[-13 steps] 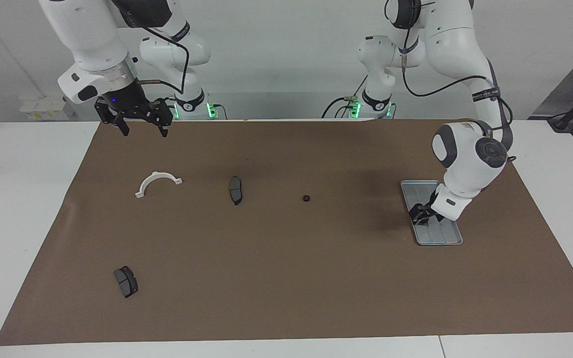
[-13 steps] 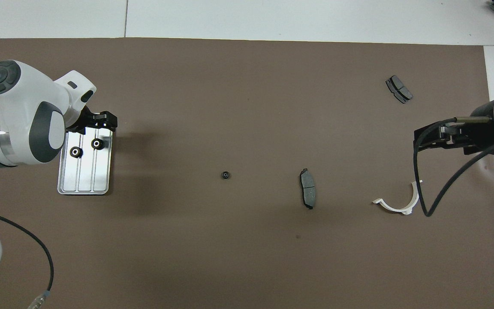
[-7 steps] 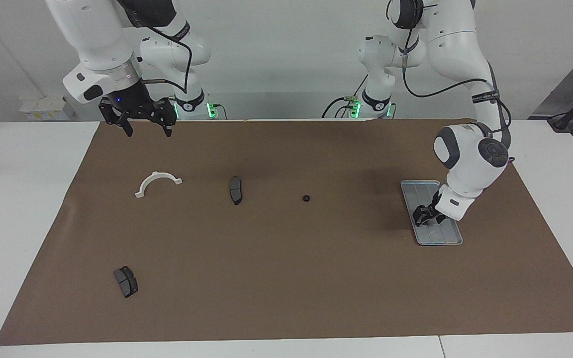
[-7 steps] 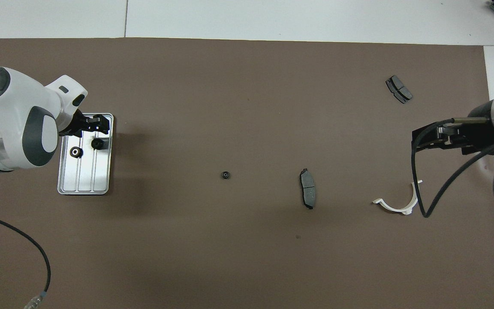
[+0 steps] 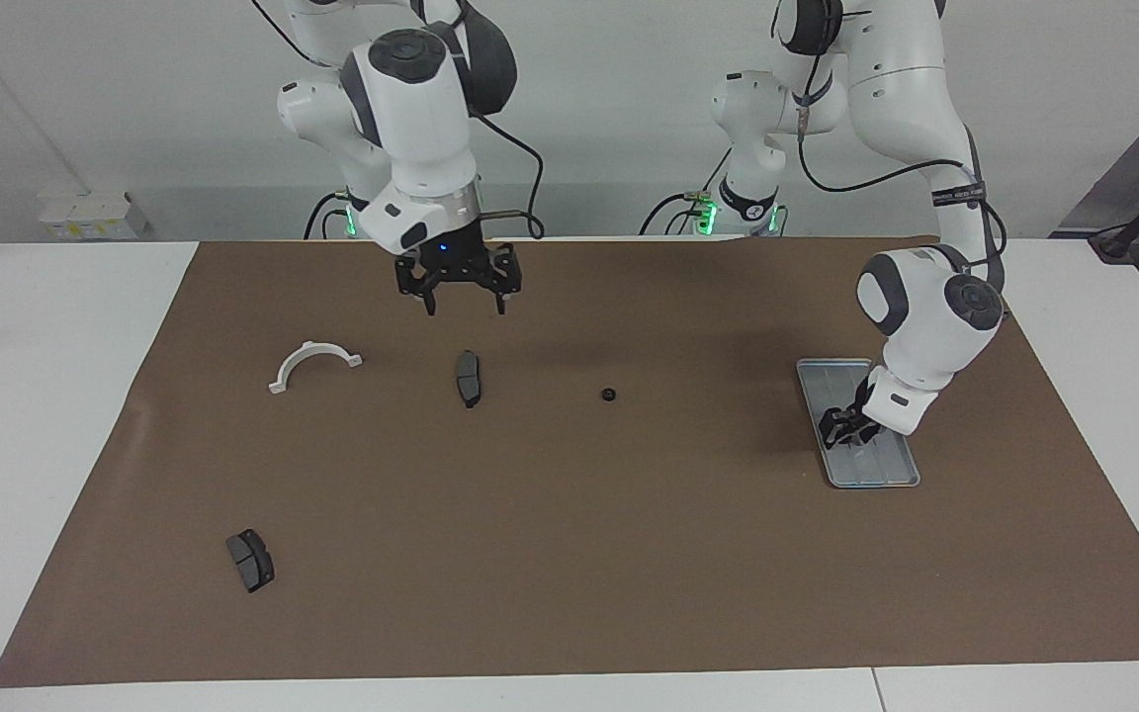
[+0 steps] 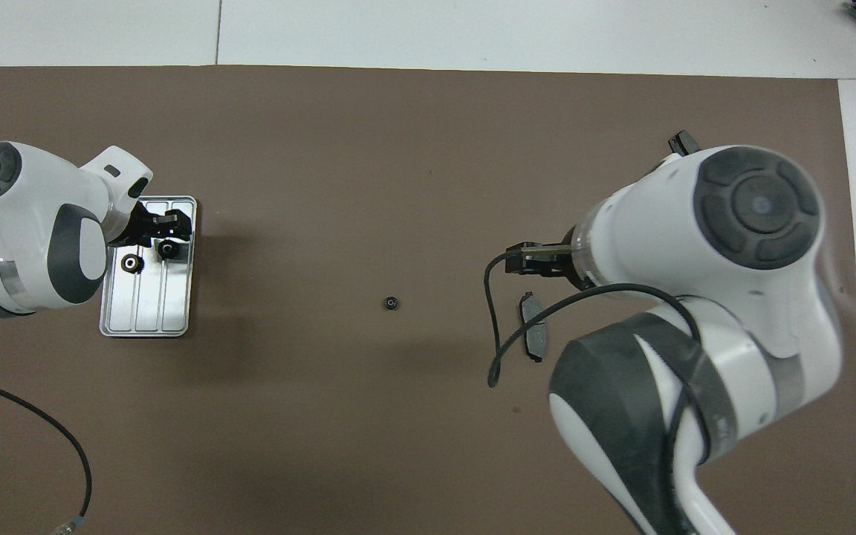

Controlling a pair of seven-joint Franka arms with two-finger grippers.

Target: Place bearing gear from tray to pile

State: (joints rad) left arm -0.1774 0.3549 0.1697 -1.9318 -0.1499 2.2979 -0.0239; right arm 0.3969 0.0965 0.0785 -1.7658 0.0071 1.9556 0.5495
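The silver ribbed tray (image 5: 866, 473) lies at the left arm's end of the mat and also shows in the overhead view (image 6: 146, 316). Two black bearing gears sit in it, one beside the gripper (image 6: 131, 262) and one (image 6: 169, 248) right under my left gripper (image 6: 166, 225). That gripper (image 5: 848, 425) is low over the tray and open. A third gear (image 5: 608, 396) lies mid-mat (image 6: 391, 303). My right gripper (image 5: 464, 300) hangs open and empty above the mat, over a spot just farther from the robots than a brake pad (image 5: 469, 378).
The white half-ring bracket (image 5: 313, 362) lies toward the right arm's end. A second brake pad (image 5: 250, 560) lies farther from the robots. In the overhead view my right arm hides the bracket and most of that pad (image 6: 683, 141).
My right arm has swung from the mat's corner at its own end toward the middle, above the brake pad. My left gripper has shifted slightly along the tray, onto the gear.
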